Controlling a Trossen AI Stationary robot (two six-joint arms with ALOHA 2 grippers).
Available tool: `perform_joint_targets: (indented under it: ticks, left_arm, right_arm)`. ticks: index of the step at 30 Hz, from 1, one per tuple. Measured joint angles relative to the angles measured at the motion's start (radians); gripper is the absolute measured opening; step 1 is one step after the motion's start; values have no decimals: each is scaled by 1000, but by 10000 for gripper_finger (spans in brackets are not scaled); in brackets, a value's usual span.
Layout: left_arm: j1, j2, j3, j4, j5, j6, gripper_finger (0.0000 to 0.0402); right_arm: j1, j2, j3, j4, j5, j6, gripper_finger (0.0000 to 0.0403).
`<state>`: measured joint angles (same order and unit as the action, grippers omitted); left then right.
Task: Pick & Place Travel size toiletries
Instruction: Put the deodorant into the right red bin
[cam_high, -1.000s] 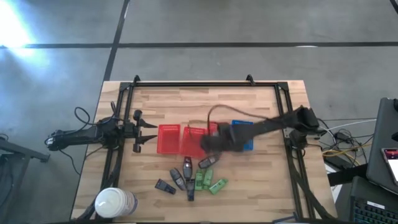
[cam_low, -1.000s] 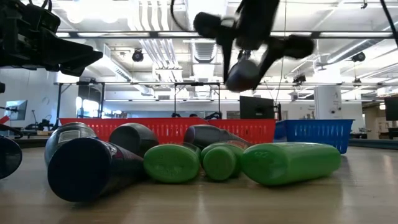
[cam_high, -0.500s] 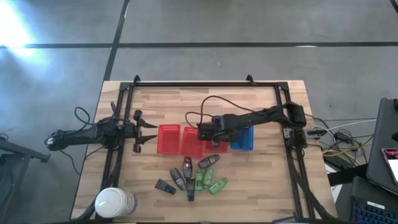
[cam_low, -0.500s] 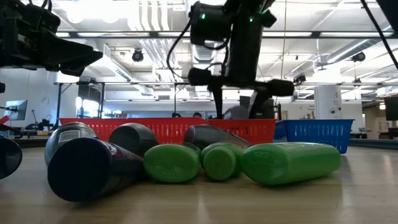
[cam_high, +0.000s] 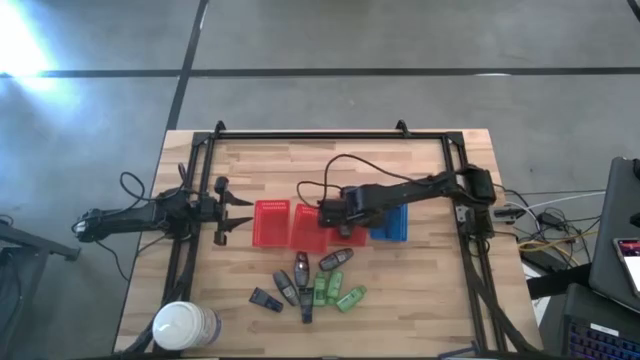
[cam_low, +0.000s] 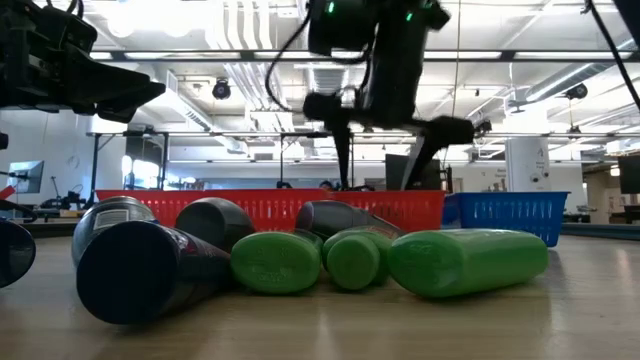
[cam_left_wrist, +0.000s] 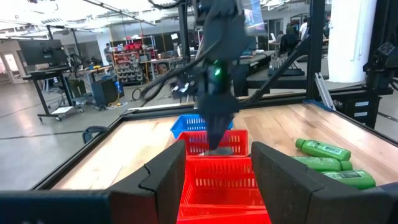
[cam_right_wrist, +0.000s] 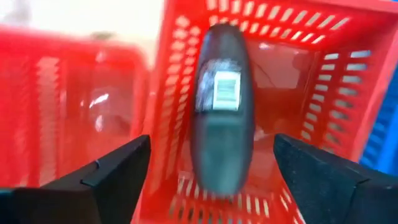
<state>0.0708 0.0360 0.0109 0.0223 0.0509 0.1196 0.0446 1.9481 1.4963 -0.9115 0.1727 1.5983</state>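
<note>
My right gripper (cam_high: 332, 213) is open above the right-hand red mesh basket (cam_high: 312, 230). In the right wrist view a dark grey bottle (cam_right_wrist: 221, 124) with a white label shows blurred inside this basket (cam_right_wrist: 267, 18), between my spread fingers and apart from both. Whether it rests on the basket floor, I cannot tell. The other toiletries, dark grey ones (cam_high: 290, 285) and bright green ones (cam_high: 335, 293), lie in a loose pile on the table near its front. My left gripper (cam_high: 235, 210) is open and empty at the table's left side.
A second red basket (cam_high: 271, 222) stands left of the first and a blue basket (cam_high: 392, 222) right of it. A large white tub stands at the front left corner. Black frame rails (cam_high: 310, 135) run along the table's edges.
My right gripper already held a dark grey bottle over the right-hand red basket. It went down to the basket and let the bottle go there. The bottle is now inside the basket, apart from the fingers.
</note>
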Motion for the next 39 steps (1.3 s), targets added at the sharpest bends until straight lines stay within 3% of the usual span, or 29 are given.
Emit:
perform_joint_targets:
  ticks: [4, 8, 14, 26, 34, 39]
  left_arm:
    - [0, 0, 0, 0, 0, 0, 188]
    - [0, 0, 0, 1, 0, 0, 188]
    - [0, 0, 0, 0, 0, 0, 188]
    - [0, 0, 0, 0, 0, 0, 188]
    - [0, 0, 0, 0, 0, 0, 188]
    - [0, 0, 0, 0, 0, 0, 188]
  right_arm:
    - [40, -54, 0, -25, 9, -7, 353]
    - [86, -70, 5, 15, -74, -121, 358]
    - [195, -65, 7, 176, -174, -443, 348]
    - [256, -62, 6, 245, -133, -1221, 325]
    - [237, -56, 1, 245, -127, -1297, 307]
    - [244, 21, 0, 261, -209, -1525, 316]
